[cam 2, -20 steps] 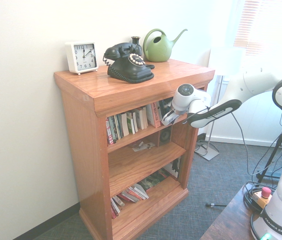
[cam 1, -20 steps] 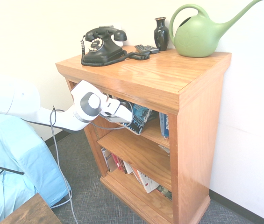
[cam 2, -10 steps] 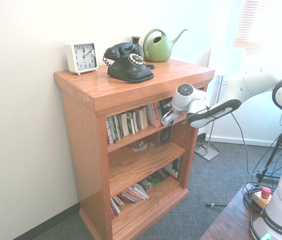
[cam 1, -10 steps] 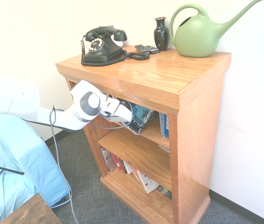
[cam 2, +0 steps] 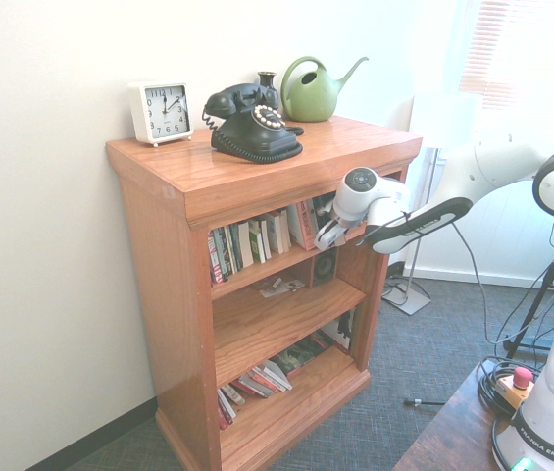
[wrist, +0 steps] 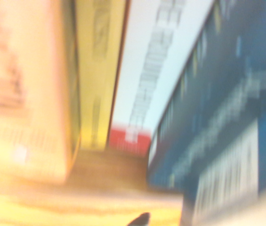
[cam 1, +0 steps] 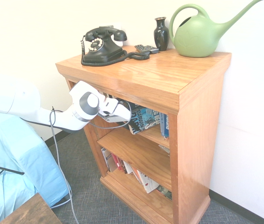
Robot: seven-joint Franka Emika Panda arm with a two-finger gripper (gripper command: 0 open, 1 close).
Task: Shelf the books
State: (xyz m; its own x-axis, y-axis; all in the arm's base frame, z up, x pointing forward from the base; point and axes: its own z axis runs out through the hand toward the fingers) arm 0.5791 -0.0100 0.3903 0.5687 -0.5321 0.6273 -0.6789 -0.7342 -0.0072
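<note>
A: gripper (cam 1: 126,113) state?
B: partly open, can't tell if moving, fingers at the books.
A: blue paperback (cam 1: 143,119)?
B: top shelf of bookcase (cam 1: 169,84), right at gripper tip, leaning, cover out.

Blue book (cam 1: 144,119) leaning on top shelf (cam 1: 156,135), arm (cam 1: 87,108) beside it.
</note>
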